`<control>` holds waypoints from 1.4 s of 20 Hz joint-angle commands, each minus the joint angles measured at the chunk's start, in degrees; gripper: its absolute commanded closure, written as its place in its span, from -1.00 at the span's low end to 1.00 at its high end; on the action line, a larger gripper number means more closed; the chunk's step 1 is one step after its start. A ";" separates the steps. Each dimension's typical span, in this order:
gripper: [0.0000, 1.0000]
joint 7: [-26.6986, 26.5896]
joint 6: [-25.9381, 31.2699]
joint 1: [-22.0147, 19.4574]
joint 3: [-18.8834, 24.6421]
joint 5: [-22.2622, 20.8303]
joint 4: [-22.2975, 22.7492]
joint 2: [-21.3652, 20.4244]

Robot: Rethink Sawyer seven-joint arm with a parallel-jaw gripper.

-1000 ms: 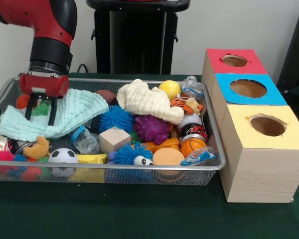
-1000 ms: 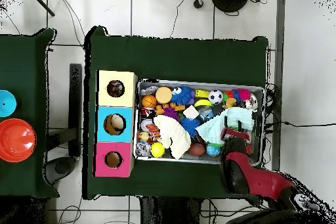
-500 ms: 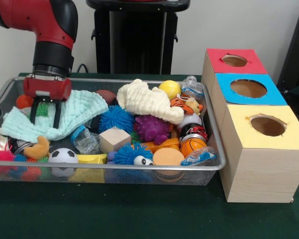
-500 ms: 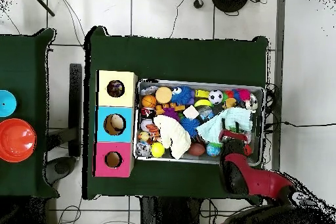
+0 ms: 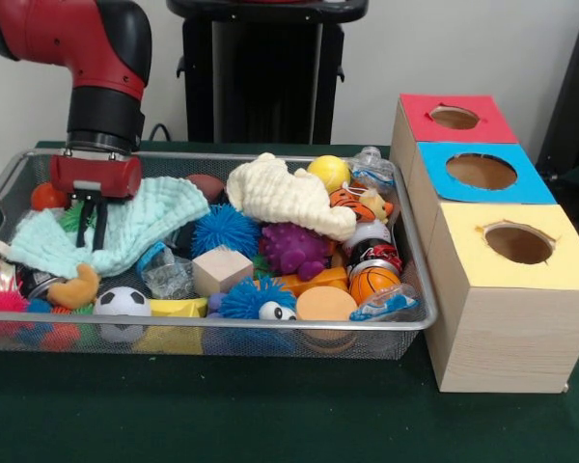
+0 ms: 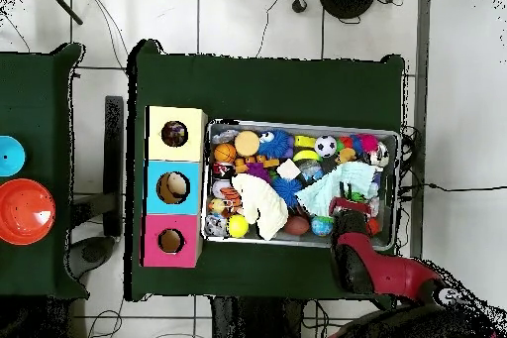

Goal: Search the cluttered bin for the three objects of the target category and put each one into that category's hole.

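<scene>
Looking from the front, you see the hand (image 5: 93, 224) down in the wire bin (image 5: 270, 333), at its left end. Its two thin fingers (image 5: 100, 224) stand close together, nearly shut, and pinch a fold of the mint green cloth (image 5: 140, 220). This cloth lies spread over the toys on the left side. A cream cloth (image 5: 282, 196) lies on the heap near the middle, beside a yellow ball (image 5: 328, 173). To the right of the bin stand three boxes in a row, each with a round hole: red box (image 5: 454, 118), blue box (image 5: 482, 172), yellow box (image 5: 517, 243).

From overhead, you see the hand (image 6: 353, 198) over the mint green cloth (image 6: 322, 193) at the right end of the bin (image 6: 302, 243), which stands on the green tabletop (image 6: 267, 86). The three boxes touch the bin's left side.
</scene>
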 commanded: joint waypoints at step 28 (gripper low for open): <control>1.00 13.96 4.18 -0.03 15.35 -3.35 3.09 0.09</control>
